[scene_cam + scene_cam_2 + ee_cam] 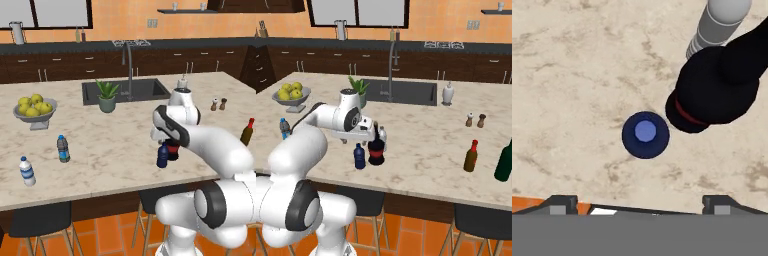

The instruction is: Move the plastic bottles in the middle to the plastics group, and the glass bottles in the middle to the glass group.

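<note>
Wide-open hand [640,200] hovers above 1 navy bottle [645,134] beside 1 black bottle [717,90].

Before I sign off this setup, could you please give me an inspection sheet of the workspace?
Surface: marble island counter with a sink.
Job's things: navy bottle, black red-banded bottle and clear grey bottle stand close together mid-counter; two water bottles at the counter's left; brown red-topped bottle and green bottle at its right.
Clutter: fruit bowl, potted plant, salt and pepper shakers.
Grippers: gripper open, above the navy bottle, holding nothing.
Cables: nothing seen.
Surroundings: dark cabinets, stools below the counter.
</note>
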